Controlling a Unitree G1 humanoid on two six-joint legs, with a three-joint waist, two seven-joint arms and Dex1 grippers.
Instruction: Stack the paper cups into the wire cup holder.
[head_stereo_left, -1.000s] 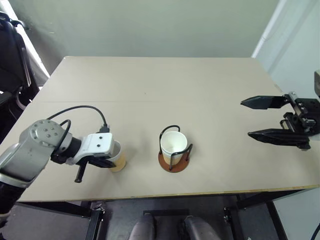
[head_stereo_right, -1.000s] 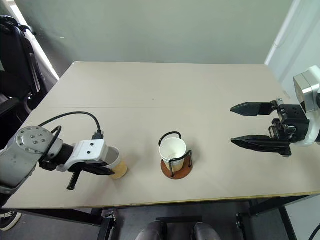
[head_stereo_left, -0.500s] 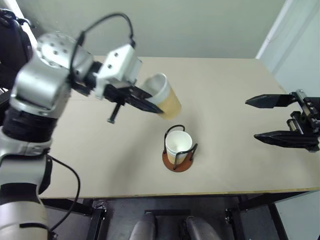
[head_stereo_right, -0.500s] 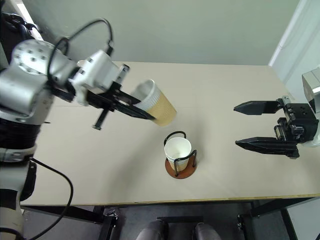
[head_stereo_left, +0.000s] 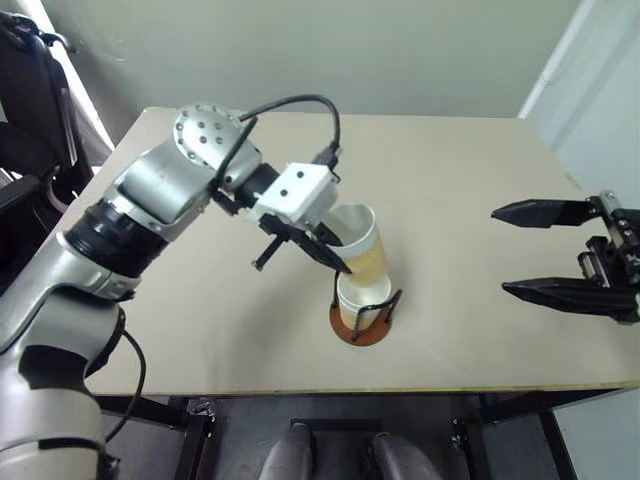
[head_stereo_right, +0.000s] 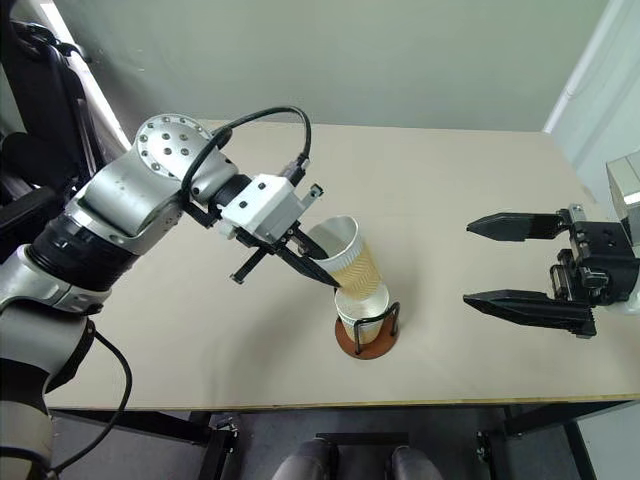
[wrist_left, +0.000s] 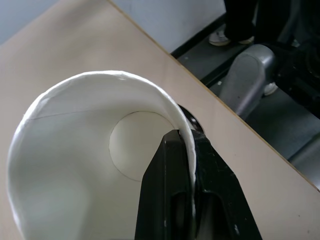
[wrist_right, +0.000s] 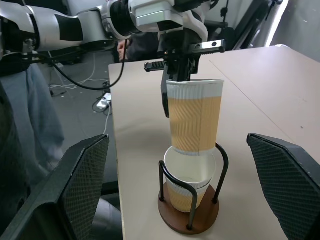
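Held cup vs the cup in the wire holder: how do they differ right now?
The held cup is pinched at its rim by the left tool, shut on its wall; the seated cup sits free inside the wire holder. The held cup is up in the air, its base at the seated cup's mouth; the seated cup rests on the holder's base. Both are tan outside, white inside.

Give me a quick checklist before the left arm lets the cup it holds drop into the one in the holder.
1. Grip: left gripper pinches the held cup's rim wall, one finger inside: ok.
2. Alignment: held cup's bottom sits at the mouth of the cup in the holder: ok.
3. Tilt: held cup leans slightly: not ok.
4. Wire holder upright on the table: ok.
5. Right gripper open, well off to the side: ok.
6. Seated depth: cannot tell.
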